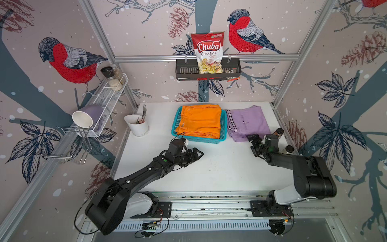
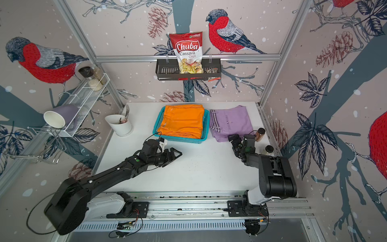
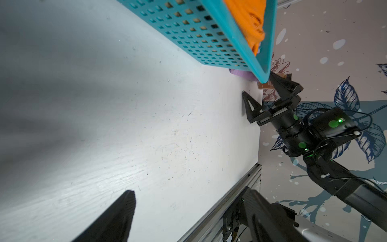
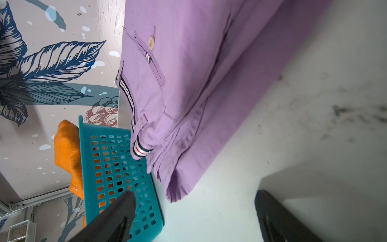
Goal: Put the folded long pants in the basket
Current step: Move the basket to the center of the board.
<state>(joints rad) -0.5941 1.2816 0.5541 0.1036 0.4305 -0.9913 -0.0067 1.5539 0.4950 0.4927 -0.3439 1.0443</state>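
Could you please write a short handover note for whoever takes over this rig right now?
Left gripper: open, empty, above the white table.
Right gripper: open, empty, close to the near edge of the folded lilac pants with striped trim.
Done: folded orange pants lie on top in the turquoise perforated plastic basket; anything beneath is hidden.
Left: the lilac pair lies on the table beside the basket and needs putting in.
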